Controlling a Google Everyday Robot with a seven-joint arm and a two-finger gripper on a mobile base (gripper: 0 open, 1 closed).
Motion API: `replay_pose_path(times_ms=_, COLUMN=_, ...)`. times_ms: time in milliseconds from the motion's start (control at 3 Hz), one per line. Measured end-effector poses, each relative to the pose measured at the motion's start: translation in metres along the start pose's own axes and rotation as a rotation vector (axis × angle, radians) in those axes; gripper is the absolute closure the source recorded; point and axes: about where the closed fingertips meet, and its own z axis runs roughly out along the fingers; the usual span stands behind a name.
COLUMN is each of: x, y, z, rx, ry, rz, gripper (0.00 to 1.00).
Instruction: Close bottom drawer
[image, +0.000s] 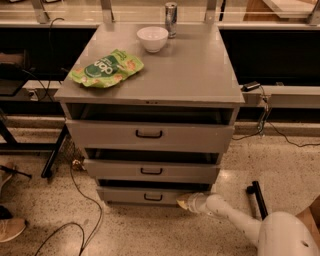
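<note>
The bottom drawer (150, 195) is the lowest, slimmest grey front on the grey cabinet, with a small black bar handle (153, 198). It stands out only a little, with a dark gap above it. My gripper (183, 202) is at the end of the white arm (225, 212), low near the floor, and its tip is against the right end of the bottom drawer's front panel. The middle drawer (150, 171) and the tall top drawer (150, 136) stand partly open above it.
On the cabinet top (200, 75) lie a green snack bag (106, 68), a white bowl (152, 38) and a silver can (171, 19). Cables (80, 210) trail on the speckled floor at left, beside a black stand leg (54, 155). A shoe (11, 229) is at the lower left.
</note>
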Motion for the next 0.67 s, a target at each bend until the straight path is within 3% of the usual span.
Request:
replay_pose_path(times_ms=333, x=-0.005, y=0.006, z=-0.010, rx=0.003, ry=-0.010, rz=-0.026, gripper=1.00)
replay_pose_path(times_ms=667, x=0.000, y=0.012, z=-0.053, rx=0.024, ry=-0.006, rz=-0.019, gripper=1.00)
